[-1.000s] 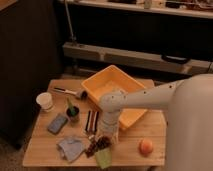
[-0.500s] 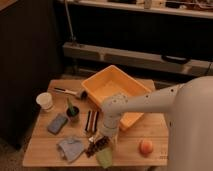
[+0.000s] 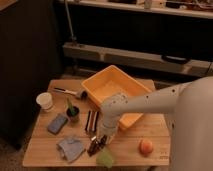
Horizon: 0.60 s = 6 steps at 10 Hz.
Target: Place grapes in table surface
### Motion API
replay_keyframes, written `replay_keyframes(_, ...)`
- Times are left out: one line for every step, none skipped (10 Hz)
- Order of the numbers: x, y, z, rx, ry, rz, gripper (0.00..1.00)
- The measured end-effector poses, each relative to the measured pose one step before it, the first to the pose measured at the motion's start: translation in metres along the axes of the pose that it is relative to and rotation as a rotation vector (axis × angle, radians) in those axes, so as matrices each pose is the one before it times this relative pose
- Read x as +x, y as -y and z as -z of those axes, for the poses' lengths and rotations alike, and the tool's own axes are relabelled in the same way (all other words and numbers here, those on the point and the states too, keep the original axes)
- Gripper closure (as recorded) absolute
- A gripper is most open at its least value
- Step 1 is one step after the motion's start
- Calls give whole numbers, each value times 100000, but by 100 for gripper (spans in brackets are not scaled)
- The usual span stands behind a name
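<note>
The grapes (image 3: 94, 146), a small dark reddish-purple bunch, are at the front middle of the light wooden table surface (image 3: 130, 156). I cannot tell whether they rest on the wood or hang just above it. My gripper (image 3: 101, 139) points down from the white arm and is right at the grapes, touching or just over their right side, partly hiding them.
A yellow-orange tray (image 3: 116, 91) stands behind the gripper. An orange-red fruit (image 3: 146, 146) lies to the right, a pale green object (image 3: 105, 159) just in front. A bluish cloth (image 3: 70, 148), grey flat object (image 3: 57, 123), dark cup (image 3: 73, 111), black striped item (image 3: 90, 121) and white cup (image 3: 45, 101) lie left.
The gripper has stayed at the grapes at the table's front. The pale green object has turned and shifted a little; the other objects have not moved.
</note>
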Motion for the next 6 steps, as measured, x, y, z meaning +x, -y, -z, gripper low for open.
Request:
replay_keyframes(-196,-301,1217,548,2317,255,100)
replay_keyframes(-369,-314,1250,572,2145,305,100)
replay_keyframes(-744,-174,1113,881,2281,302,100)
replay_keyframes(-653,-155,1114,394,2080,95,100)
replay_keyframes(-732,-85,1317,459,2307,-116,100)
replay_keyframes(-621,-111,932,335,1953,167,100)
